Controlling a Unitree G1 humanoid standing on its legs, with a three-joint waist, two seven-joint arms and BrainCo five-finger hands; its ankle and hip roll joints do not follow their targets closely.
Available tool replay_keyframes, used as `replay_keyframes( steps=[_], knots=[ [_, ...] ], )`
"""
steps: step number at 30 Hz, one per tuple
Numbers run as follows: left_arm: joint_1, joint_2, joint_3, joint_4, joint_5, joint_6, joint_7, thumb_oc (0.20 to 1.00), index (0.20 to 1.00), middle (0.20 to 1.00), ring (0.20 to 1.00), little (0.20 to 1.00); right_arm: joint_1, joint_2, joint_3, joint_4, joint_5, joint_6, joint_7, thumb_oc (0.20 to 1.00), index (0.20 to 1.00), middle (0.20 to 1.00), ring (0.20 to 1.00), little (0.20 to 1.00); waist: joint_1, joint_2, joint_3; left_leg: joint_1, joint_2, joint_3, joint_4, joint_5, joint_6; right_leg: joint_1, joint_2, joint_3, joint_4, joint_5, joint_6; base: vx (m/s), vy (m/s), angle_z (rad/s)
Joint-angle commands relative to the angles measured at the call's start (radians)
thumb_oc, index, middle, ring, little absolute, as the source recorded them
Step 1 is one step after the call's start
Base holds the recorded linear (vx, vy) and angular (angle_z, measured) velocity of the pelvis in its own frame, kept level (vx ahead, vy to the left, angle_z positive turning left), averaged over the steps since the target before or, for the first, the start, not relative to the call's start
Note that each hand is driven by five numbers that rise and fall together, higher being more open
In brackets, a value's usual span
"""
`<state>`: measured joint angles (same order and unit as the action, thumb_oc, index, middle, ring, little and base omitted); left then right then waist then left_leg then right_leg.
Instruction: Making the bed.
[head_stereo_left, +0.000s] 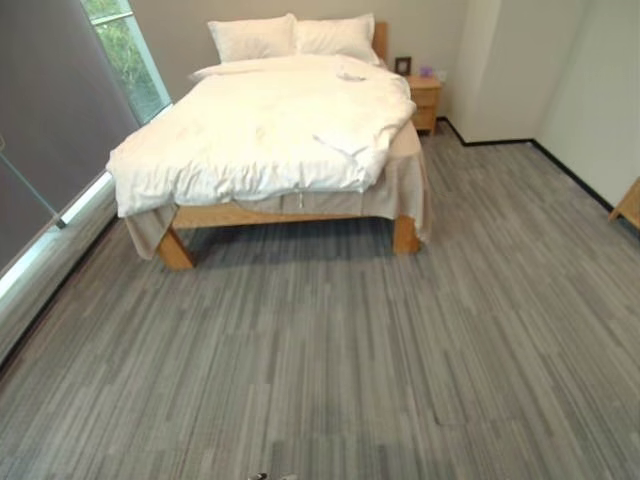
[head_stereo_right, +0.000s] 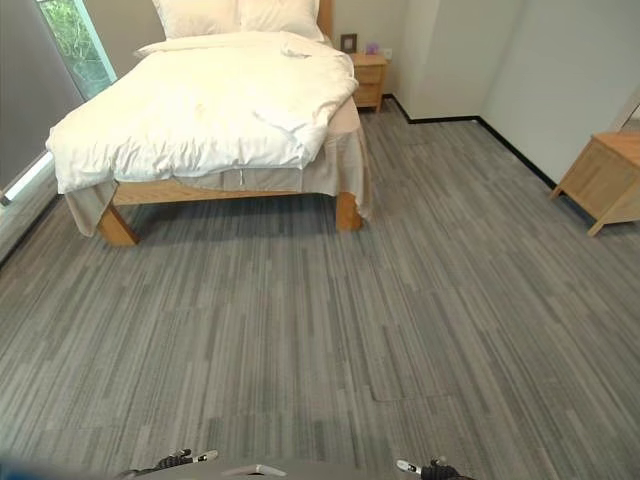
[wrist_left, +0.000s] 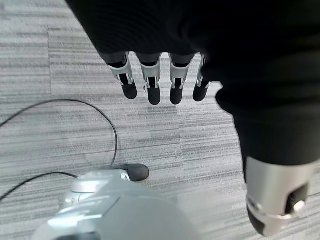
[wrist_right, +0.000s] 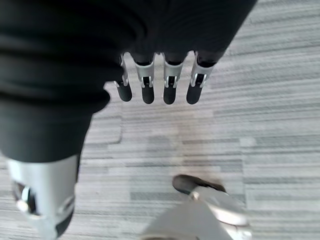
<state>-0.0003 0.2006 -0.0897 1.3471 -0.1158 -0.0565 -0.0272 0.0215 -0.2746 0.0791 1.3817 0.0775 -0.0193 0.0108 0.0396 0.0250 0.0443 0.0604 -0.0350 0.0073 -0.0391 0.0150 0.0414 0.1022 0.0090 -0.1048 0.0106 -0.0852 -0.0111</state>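
Left hand (wrist_left: 165, 75) fingers straight, holding nothing, over grey striped carpet (head_stereo_left: 330, 340) | right hand (wrist_right: 160, 80) same | wooden bed (head_stereo_left: 290, 215) with rumpled white duvet (head_stereo_left: 270, 130), two white pillows (head_stereo_left: 290, 37) upper centre, well apart from both hands

This is a bedroom. A big bed (head_stereo_left: 290, 205) with a wood frame stands against the far wall. A white duvet (head_stereo_left: 260, 130) lies on top, a bit crumpled, and hangs over the foot end. Two white pillows (head_stereo_left: 295, 38) sit at the head of the bed. Just beside the head of the bed is a small wood nightstand (head_stereo_left: 425, 100) with a little picture frame (head_stereo_left: 402, 66) on it. A window (head_stereo_left: 125, 50) is on the left wall, near the bed. The floor (head_stereo_left: 330, 350) is grey striped carpet. Part of a wood cabinet (head_stereo_right: 605, 180) stands by the right wall.
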Motion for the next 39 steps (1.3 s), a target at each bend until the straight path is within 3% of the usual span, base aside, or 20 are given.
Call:
replay_keyframes(
  steps=[1, 6, 9, 14, 22, 27, 34, 37, 38, 39],
  knots=[
    [-0.085, 0.003, 0.023, 0.042, 0.003, -0.026, 0.013, 1.000, 1.000, 1.000, 1.000, 1.000, -0.022, -0.006, 0.005, 0.054, -0.022, 0.000, 0.005, 1.000, 1.000, 1.000, 1.000, 1.000, 0.012, -0.051, 0.010, 0.025, -0.014, -0.043, -0.048, 0.017, -0.016, 0.031, -0.055, -0.020, -0.098, 0.127, 0.080, 0.00, 0.004, -0.04],
    [-0.079, 0.001, 0.058, 0.061, -0.032, -0.025, 0.014, 1.000, 1.000, 1.000, 1.000, 1.000, -0.015, -0.013, -0.031, 0.059, 0.015, -0.005, 0.003, 1.000, 1.000, 1.000, 1.000, 1.000, 0.007, -0.052, 0.006, 0.037, -0.014, -0.035, -0.048, 0.008, -0.016, 0.037, -0.055, -0.014, -0.098, 0.125, 0.082, 0.03, 0.014, -0.07],
    [-0.090, 0.009, 0.099, 0.067, -0.130, -0.022, -0.014, 1.000, 1.000, 1.000, 1.000, 1.000, -0.032, -0.032, -0.083, 0.001, 0.158, -0.029, 0.019, 1.000, 1.000, 1.000, 1.000, 1.000, -0.007, -0.047, -0.001, 0.050, -0.009, -0.017, -0.048, 0.001, -0.020, 0.044, -0.052, -0.001, -0.098, 0.120, 0.084, 0.05, 0.016, -0.14],
    [-0.149, 0.060, 0.100, -0.091, -0.268, -0.061, 0.005, 1.000, 1.000, 1.000, 1.000, 1.000, -0.066, -0.068, -0.144, -0.207, 0.346, -0.077, 0.010, 1.000, 1.000, 1.000, 1.000, 1.000, -0.031, -0.030, -0.008, 0.058, -0.007, -0.001, -0.048, -0.007, -0.027, 0.045, -0.052, 0.011, -0.098, 0.118, 0.086, 0.02, 0.028, -0.10],
    [-0.135, 0.128, 0.057, -0.468, -0.316, -0.101, 0.020, 1.000, 1.000, 1.000, 1.000, 1.000, -0.027, -0.110, -0.157, -0.602, 0.314, -0.104, -0.016, 1.000, 1.000, 1.000, 1.000, 1.000, -0.041, -0.014, 0.006, 0.057, -0.009, 0.006, -0.048, -0.007, -0.027, 0.040, -0.056, 0.013, -0.098, 0.126, 0.096, 0.00, 0.010, -0.02],
    [-0.092, 0.114, 0.098, -0.533, -0.369, -0.108, 0.028, 1.000, 1.000, 1.000, 1.000, 1.000, 0.025, -0.071, -0.142, -0.743, 0.332, -0.107, 0.013, 1.000, 1.000, 1.000, 1.000, 1.000, -0.037, -0.018, 0.032, 0.054, -0.004, 0.038, -0.048, -0.009, -0.022, 0.024, -0.058, 0.025, -0.096, 0.146, 0.101, -0.01, 0.002, -0.12],
    [-0.095, 0.122, 0.102, -0.563, -0.337, -0.109, 0.054, 1.000, 1.000, 1.000, 1.000, 1.000, 0.024, -0.080, -0.136, -0.820, 0.295, -0.106, -0.016, 1.000, 1.000, 1.000, 1.000, 1.000, -0.041, -0.012, 0.069, 0.025, -0.016, 0.046, -0.048, -0.002, -0.013, -0.007, -0.074, 0.040, -0.081, 0.138, 0.107, 0.05, 0.050, -0.17],
    [-0.104, 0.135, 0.093, -0.601, -0.331, -0.109, 0.063, 1.000, 1.000, 1.000, 1.000, 1.000, 0.017, -0.084, -0.136, -0.841, 0.299, -0.109, -0.020, 1.000, 1.000, 1.000, 1.000, 1.000, -0.043, -0.001, 0.083, 0.003, -0.020, 0.038, -0.038, -0.007, 0.000, -0.070, -0.080, 0.047, 0.020, 0.106, 0.105, 0.00, 0.088, -0.01],
    [-0.106, 0.141, 0.096, -0.630, -0.333, -0.110, 0.067, 1.000, 1.000, 1.000, 1.000, 1.000, 0.010, -0.086, -0.134, -0.853, 0.299, -0.111, -0.019, 1.000, 1.000, 1.000, 1.000, 1.000, -0.043, 0.003, 0.098, -0.008, -0.027, 0.039, -0.035, -0.014, 0.014, -0.129, -0.080, 0.058, 0.110, 0.104, 0.114, -0.02, 0.143, -0.05],
    [-0.110, 0.153, 0.099, -0.667, -0.326, -0.112, 0.081, 1.000, 1.000, 1.000, 1.000, 1.000, -0.011, -0.084, -0.111, -0.864, 0.290, -0.111, -0.020, 1.000, 1.000, 1.000, 1.000, 1.000, -0.041, 0.004, 0.127, -0.012, -0.037, 0.054, -0.027, -0.033, 0.044, -0.258, -0.082, 0.064, 0.360, 0.170, 0.147, 0.07, 0.183, -0.29]
  ],
)
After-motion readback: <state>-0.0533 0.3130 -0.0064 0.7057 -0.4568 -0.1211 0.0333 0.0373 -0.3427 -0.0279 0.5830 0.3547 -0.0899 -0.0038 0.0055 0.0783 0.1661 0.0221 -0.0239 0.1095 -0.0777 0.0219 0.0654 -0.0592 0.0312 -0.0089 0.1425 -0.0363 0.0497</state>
